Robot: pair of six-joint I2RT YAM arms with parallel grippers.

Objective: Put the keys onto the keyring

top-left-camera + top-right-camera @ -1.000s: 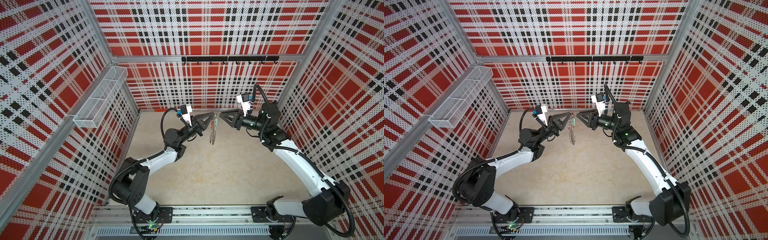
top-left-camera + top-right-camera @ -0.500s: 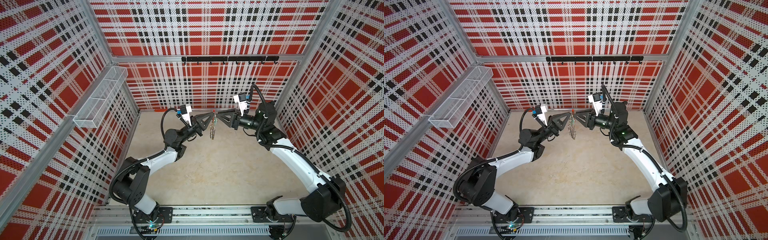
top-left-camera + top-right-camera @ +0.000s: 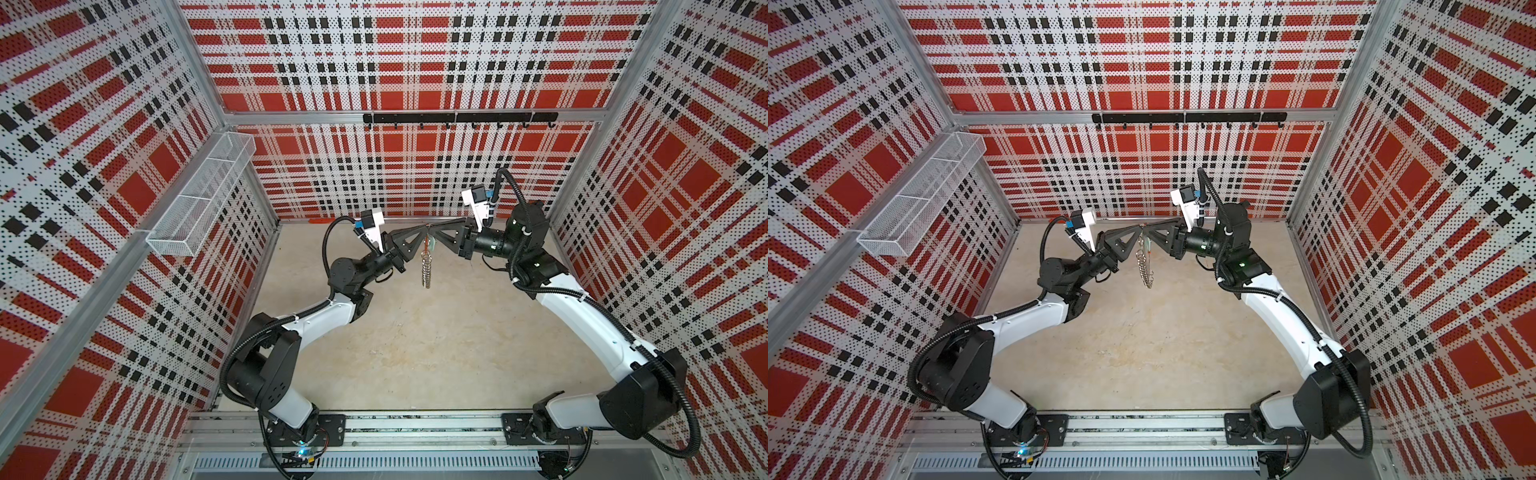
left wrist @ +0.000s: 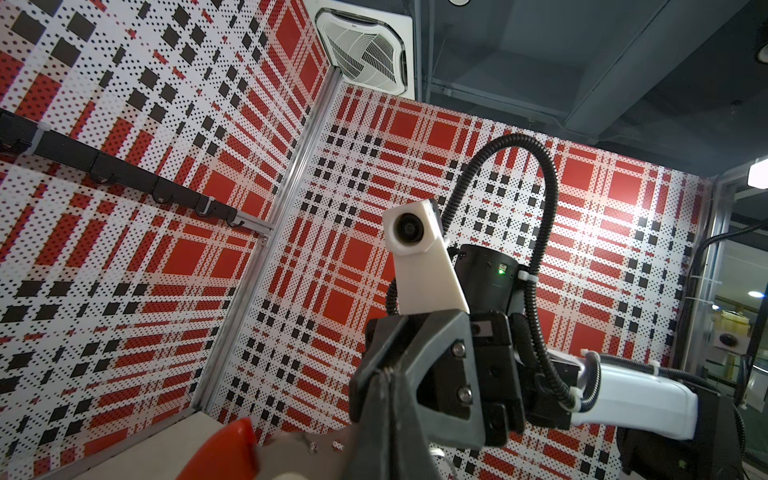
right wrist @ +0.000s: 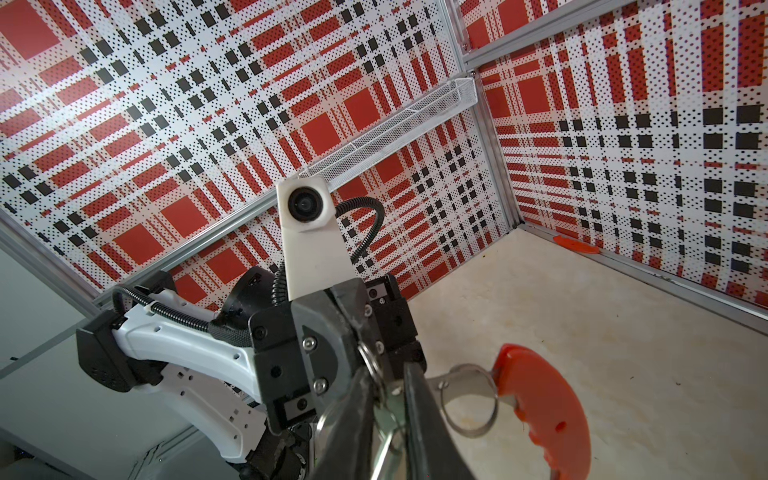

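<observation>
Left gripper (image 3: 424, 227) clamped keyring (image 3: 427, 266) hanging below its tips; right gripper (image 3: 433, 227): couldn't tell.
We judged keys (image 3: 431, 242) light, stiff, slick; pinch them flat-on.

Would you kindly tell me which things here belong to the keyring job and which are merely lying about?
Job in hand: keys, keyring, left gripper, right gripper.
Lying about: wire basket, black hook rail, orange-red strip.
</observation>
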